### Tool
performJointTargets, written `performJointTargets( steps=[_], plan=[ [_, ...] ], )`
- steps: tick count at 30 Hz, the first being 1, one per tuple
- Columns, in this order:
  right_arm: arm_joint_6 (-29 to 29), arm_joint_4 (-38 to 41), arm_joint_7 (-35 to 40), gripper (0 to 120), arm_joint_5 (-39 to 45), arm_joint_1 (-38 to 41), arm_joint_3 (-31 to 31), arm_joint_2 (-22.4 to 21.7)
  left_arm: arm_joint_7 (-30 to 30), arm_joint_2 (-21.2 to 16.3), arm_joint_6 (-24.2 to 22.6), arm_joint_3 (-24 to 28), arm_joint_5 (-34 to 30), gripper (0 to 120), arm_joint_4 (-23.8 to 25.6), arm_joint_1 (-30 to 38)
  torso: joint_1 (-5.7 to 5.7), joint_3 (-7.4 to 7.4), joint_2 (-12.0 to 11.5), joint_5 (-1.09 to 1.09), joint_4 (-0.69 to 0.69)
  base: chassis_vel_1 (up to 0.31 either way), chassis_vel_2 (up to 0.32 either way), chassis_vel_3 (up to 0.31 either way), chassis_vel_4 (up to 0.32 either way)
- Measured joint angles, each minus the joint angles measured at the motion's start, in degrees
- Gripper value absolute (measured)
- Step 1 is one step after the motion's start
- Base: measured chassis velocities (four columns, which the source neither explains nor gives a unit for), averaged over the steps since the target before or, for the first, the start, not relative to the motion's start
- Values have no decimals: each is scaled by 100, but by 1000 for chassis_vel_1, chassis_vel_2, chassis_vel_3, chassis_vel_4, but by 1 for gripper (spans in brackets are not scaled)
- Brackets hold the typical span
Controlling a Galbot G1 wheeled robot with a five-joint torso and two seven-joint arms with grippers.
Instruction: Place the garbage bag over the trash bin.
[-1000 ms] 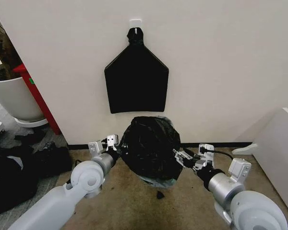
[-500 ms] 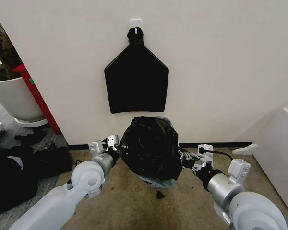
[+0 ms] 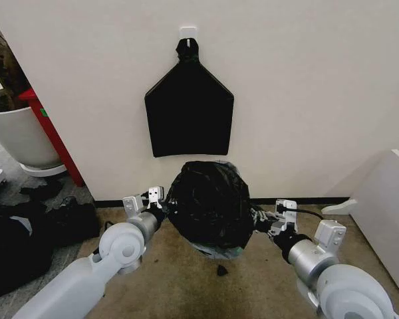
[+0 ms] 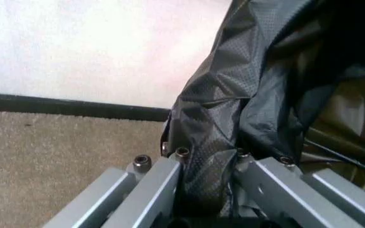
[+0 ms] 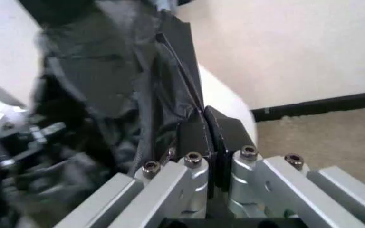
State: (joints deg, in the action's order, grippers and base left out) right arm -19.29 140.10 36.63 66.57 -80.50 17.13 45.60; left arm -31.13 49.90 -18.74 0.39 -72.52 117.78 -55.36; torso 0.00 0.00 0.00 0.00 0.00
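Left gripper (image 3: 161, 205): clamped on the left side of the crinkled glossy black plastic garbage bag (image 3: 208, 205) | right gripper (image 3: 255, 217): pinched tight on its right edge | bag draped over the small cream-white round trash bin (image 3: 217, 252), on the floor by the wall.

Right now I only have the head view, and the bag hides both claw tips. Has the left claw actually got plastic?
Observer: Yes. In the left wrist view a fold of the garbage bag runs down between the fingers of the left claw, which is shut on it.
Operator: And the right one?
Observer: The right claw has its black pads pressed together on the bag's edge.
Operator: Any bin visible there?
Observer: A bare cream patch of the trash bin shows just beyond those pads.
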Motion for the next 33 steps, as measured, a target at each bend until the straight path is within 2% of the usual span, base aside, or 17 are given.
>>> performJointTargets(
  steps=[5,17,19,23,27,28,32,33],
  plan=[
    [2,-276,-57,0,-87,33,53,30,102,-12,74,-18,-40,1,62,-21,0,0,0,0,0,0,0,0,0],
    [74,-1258,-766,0,-543,60,128,71,422,-49,263,-107,-146,1,186,-123,0,0,0,2,0,0,0,0,0],
    [89,-1257,-767,0,-629,6,238,76,407,-46,264,-138,-146,1,164,-131,0,0,0,2,0,0,0,0,0],
    [73,-706,-611,1,-482,-199,607,44,373,-36,268,-214,-126,1,41,-134,0,0,0,-1,-1,0,0,0,0],
    [45,-117,-360,20,91,-157,979,11,341,-11,290,-238,-63,1,-72,-122,0,0,0,0,0,0,0,0,0],
    [45,-117,-360,20,91,-157,979,11,341,-11,290,-238,-63,1,-72,-122,0,0,0,0,0,0,0,0,0],
    [-15,242,-185,34,973,-25,1218,11,338,-23,290,-239,-49,1,-88,-123,0,0,0,-1,0,0,0,0,0],
    [-58,317,-59,41,1442,-1,1259,34,342,-36,291,-243,-49,1,-81,-123,0,0,0,-1,0,0,0,0,0]
  ],
)
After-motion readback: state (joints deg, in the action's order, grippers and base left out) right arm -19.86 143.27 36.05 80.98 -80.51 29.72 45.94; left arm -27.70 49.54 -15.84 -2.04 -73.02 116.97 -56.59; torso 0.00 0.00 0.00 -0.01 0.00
